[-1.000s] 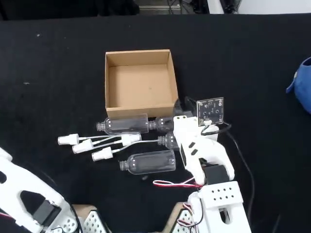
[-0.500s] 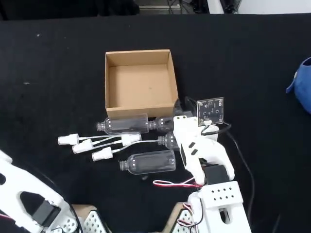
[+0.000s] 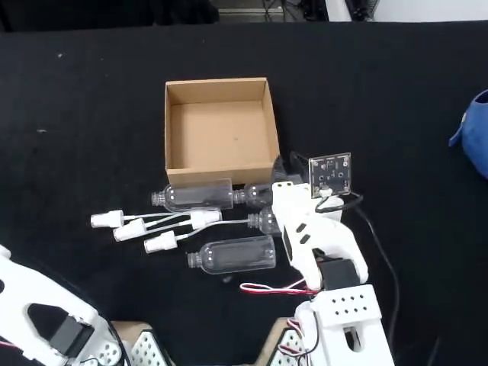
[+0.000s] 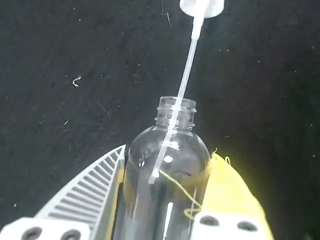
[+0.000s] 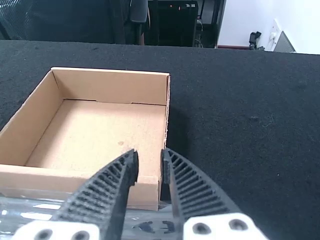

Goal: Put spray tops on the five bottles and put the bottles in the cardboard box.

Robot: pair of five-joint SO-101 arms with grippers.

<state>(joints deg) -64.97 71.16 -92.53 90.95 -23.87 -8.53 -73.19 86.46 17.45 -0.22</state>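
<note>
My left gripper (image 4: pixel 165 200) is shut on a clear bottle (image 4: pixel 167 165) whose open neck points away from it. A white spray top (image 4: pixel 201 6) lies beyond the neck, and its thin tube runs down into the bottle. The open cardboard box (image 3: pixel 217 130) (image 5: pixel 100 130) has nothing in it. Several clear bottles lie on their sides in front of it, among them one at the box's front wall (image 3: pixel 194 195) and one nearer me (image 3: pixel 232 255). Several white spray tops (image 3: pixel 130 228) lie to their left. My right gripper (image 3: pixel 286 168) (image 5: pixel 149 160) hovers at the box's front right corner, open by a narrow gap and holding nothing.
The table is covered in black cloth (image 3: pixel 396 107). A blue object (image 3: pixel 476 141) pokes in at the right edge. The left arm's white body (image 3: pixel 38 313) sits at the bottom left corner. A red and white cable (image 3: pixel 271 288) loops beside the right arm's base.
The left arm's body has slid slightly toward the near edge in the high view. The right arm, box, bottles and spray tops have not moved.
</note>
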